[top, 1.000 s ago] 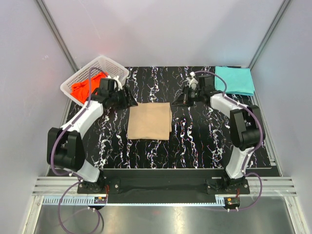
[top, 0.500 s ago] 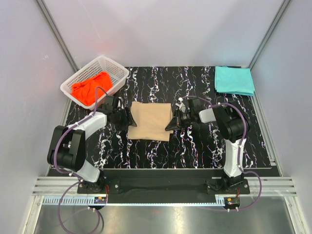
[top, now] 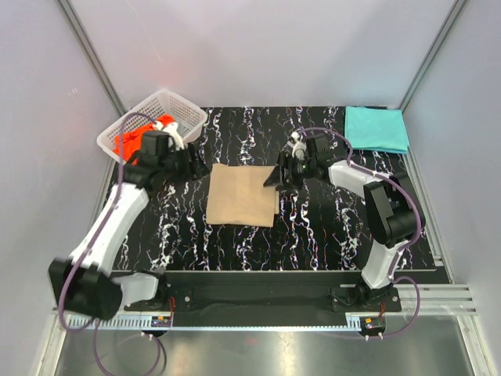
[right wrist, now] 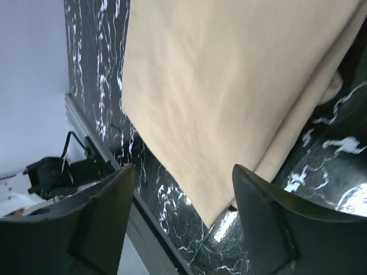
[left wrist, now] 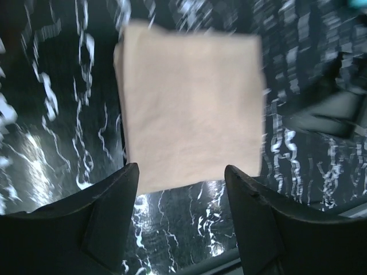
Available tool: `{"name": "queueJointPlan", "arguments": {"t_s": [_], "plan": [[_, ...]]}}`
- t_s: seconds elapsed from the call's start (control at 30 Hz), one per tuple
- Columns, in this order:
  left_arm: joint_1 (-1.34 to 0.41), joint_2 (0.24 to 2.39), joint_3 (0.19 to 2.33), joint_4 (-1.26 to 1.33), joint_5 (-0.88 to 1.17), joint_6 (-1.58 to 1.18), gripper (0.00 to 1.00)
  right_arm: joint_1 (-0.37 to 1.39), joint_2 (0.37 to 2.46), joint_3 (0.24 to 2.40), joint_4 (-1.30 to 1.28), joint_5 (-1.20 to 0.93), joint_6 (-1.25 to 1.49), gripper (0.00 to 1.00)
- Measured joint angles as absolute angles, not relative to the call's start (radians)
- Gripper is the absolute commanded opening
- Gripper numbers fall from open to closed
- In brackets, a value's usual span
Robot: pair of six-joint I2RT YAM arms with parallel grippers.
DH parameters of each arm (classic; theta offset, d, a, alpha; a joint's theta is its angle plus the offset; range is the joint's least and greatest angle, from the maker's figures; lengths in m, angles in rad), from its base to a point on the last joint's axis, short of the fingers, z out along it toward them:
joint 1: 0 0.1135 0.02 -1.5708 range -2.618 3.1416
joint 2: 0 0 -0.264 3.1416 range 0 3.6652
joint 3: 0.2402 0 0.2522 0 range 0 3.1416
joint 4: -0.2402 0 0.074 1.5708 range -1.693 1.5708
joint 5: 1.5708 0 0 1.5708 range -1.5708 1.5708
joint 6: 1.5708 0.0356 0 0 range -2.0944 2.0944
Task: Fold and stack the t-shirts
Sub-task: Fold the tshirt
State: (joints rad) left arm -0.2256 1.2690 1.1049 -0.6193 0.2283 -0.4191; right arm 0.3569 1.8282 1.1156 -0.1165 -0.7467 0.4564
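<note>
The tan shirt (top: pixel 241 195) lies folded flat in the middle of the table (top: pixel 313 227), between the two grippers. It is folded to a near square, with sides so close in length that no long axis stands out. Its side edges run near to far, almost in line with the table's edges, and the near end leans a little to the left. Which end is the collar cannot be told. In the right wrist view the cloth's layers show stacked along the edge nearest that gripper. In the left wrist view a lower layer peeks out along one side.

The left gripper (top: pixel 203 164) hangs just beside the shirt's far left corner. Its fingers are spread wide and nothing is between them. The right gripper (top: pixel 277 174) is at the far right corner, over the shirt's right edge. Its fingers (right wrist: pixel 103 212) are also wide apart and pinch no cloth, though whether a tip touches the shirt cannot be told.

The teal shirt (top: pixel 377 129) lies folded flat in the far right corner of the table, well apart from the tan one. The orange shirt (top: pixel 129 143) sits crumpled in the white basket (top: pixel 186 111) at the far left corner, partly hidden by the left arm.
</note>
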Motion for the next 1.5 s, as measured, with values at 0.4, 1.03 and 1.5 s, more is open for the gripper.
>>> {"name": "queueJointPlan", "arguments": {"t_s": [0.4, 1.03, 1.5], "plan": [[-0.224, 0.706, 0.899, -0.524, 0.269, -0.286, 0.99, 0.357, 1.982, 1.433, -0.275, -0.552, 0.390, 1.00], [-0.224, 0.748, 0.842, -0.501, 0.393, -0.285, 0.99, 0.354, 2.148, 1.512, -0.319, -0.560, 0.331, 0.93], [-0.224, 0.748, 0.842, -0.495, 0.393, -0.285, 0.99, 0.373, 2.233, 1.610, -0.352, -0.659, 0.257, 0.82]]}}
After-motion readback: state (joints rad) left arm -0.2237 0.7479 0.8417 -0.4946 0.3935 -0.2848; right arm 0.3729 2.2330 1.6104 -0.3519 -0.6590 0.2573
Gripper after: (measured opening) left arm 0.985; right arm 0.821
